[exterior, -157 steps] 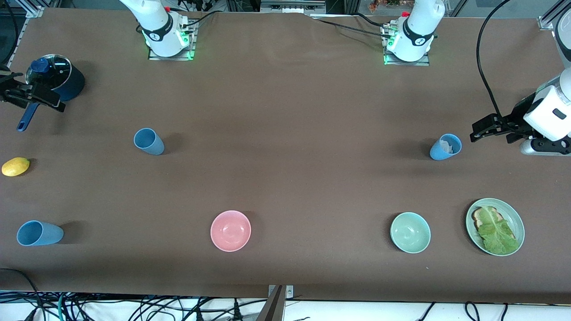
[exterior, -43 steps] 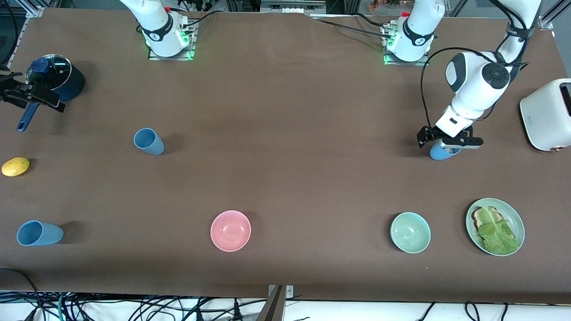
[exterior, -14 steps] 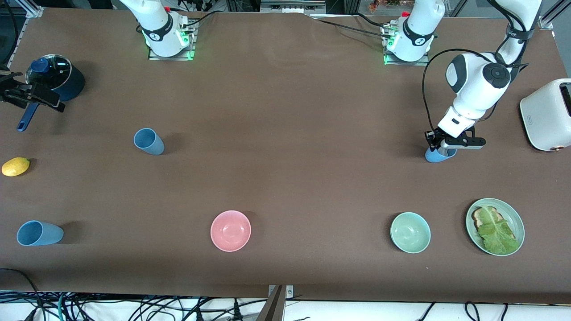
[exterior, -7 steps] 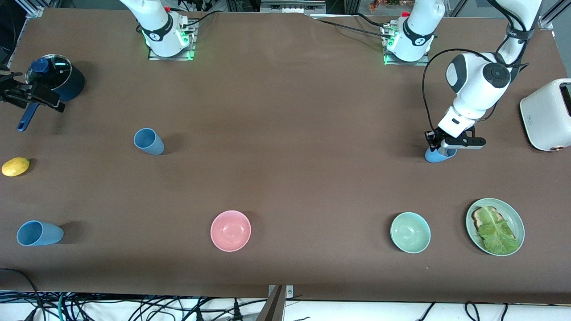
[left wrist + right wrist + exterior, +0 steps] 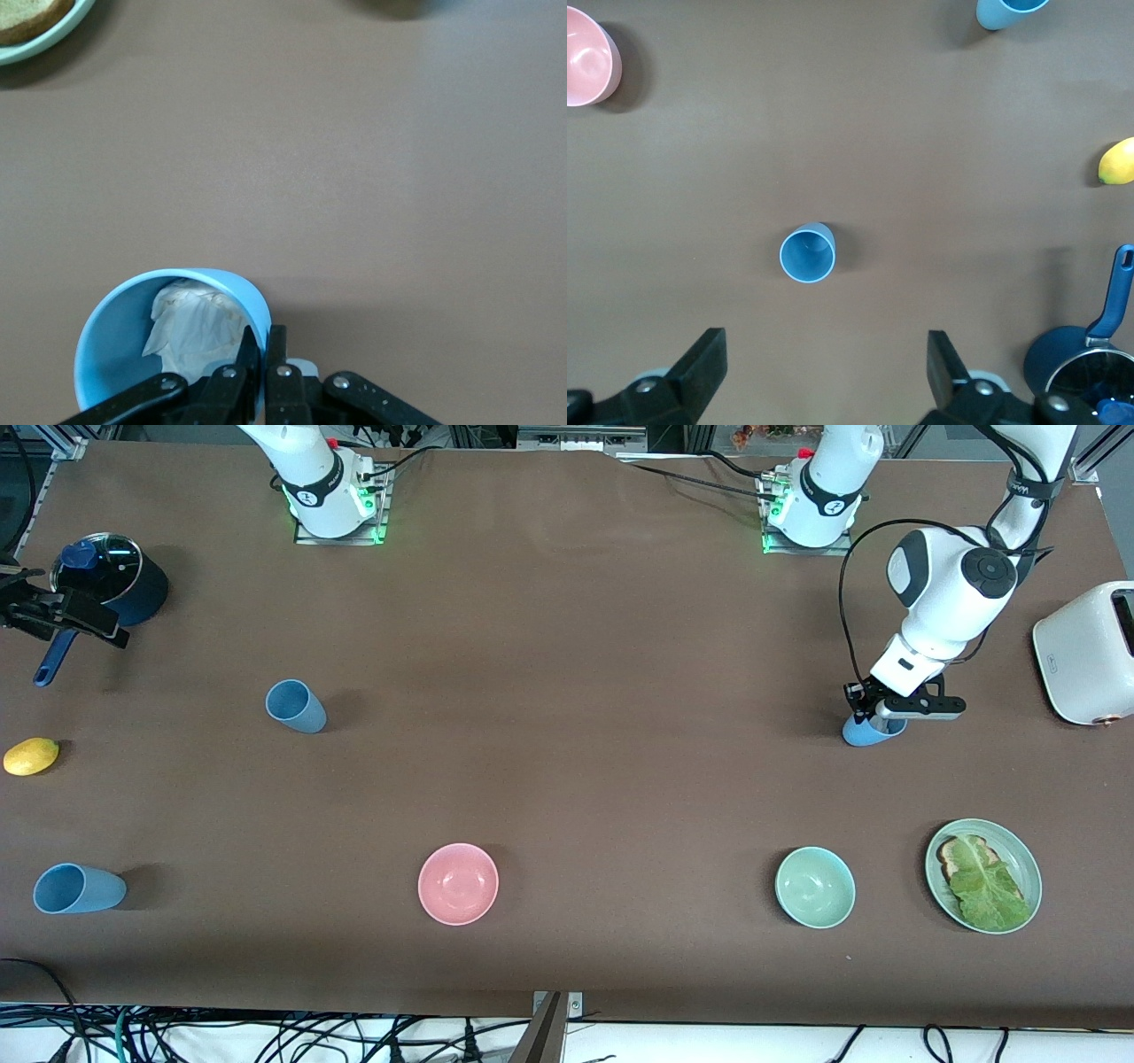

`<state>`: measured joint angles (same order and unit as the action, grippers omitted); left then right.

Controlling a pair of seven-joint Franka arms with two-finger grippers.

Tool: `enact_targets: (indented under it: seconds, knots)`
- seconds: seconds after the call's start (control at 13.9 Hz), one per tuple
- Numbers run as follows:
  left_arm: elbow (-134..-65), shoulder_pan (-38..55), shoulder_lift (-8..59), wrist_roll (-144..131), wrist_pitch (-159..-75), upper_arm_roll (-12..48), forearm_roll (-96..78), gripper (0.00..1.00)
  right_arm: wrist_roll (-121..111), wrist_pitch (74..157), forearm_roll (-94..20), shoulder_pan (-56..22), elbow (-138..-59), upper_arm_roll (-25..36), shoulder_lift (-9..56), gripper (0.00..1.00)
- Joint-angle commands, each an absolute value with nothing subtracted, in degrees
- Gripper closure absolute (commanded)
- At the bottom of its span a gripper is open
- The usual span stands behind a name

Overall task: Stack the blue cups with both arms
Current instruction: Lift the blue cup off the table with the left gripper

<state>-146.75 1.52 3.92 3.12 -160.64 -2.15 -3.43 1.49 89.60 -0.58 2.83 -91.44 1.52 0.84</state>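
Toward the left arm's end of the table stands a blue cup (image 5: 864, 734) with crumpled white paper inside. My left gripper (image 5: 858, 710) is shut on its rim, one finger inside and one outside. The left wrist view shows the same cup (image 5: 115, 336) pinched by that gripper (image 5: 264, 335). A second blue cup (image 5: 295, 706) stands toward the right arm's end, and a third (image 5: 78, 888) is nearer the camera there. My right gripper (image 5: 53, 607) hangs open and empty over the pot's handle. In its wrist view the gripper (image 5: 828, 354) looks down at the second cup (image 5: 807, 253).
A dark-blue pot (image 5: 111, 584) and a lemon (image 5: 31, 755) lie at the right arm's end. A pink bowl (image 5: 458, 883), a green bowl (image 5: 815, 887) and a plate (image 5: 1028, 864) with toast and lettuce sit near the camera. A white toaster (image 5: 1085, 651) stands by the left arm.
The left gripper has come down and closed on the cup it holds. The right arm has not moved.
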Motion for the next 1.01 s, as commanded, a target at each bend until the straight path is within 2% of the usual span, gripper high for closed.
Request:
enact_targets:
  seconds: [0.0, 0.36, 0.72, 0.94]
  knots:
    - [-147.0, 1.3, 1.0, 3.9, -157.6, -2.0, -3.1, 1.00, 1.6, 89.5, -1.4, 3.0, -91.2, 1.5, 0.4, 0.00]
    - [-146.7, 1.9, -0.3, 2.9, -156.6, -1.8, -3.2, 1.00, 1.6, 89.5, -1.4, 3.0, -91.2, 1.5, 0.4, 0.00]
    - [-144.2, 2.3, -1.7, 2.5, -152.2, -1.5, -3.3, 1.00, 1.6, 89.6, -1.4, 3.0, -91.2, 1.4, 0.4, 0.00]
    - [-137.2, 2.3, -1.7, 1.9, -140.3, -0.6, -3.3, 1.00, 1.6, 89.5, -1.4, 3.0, -91.2, 1.5, 0.4, 0.00]
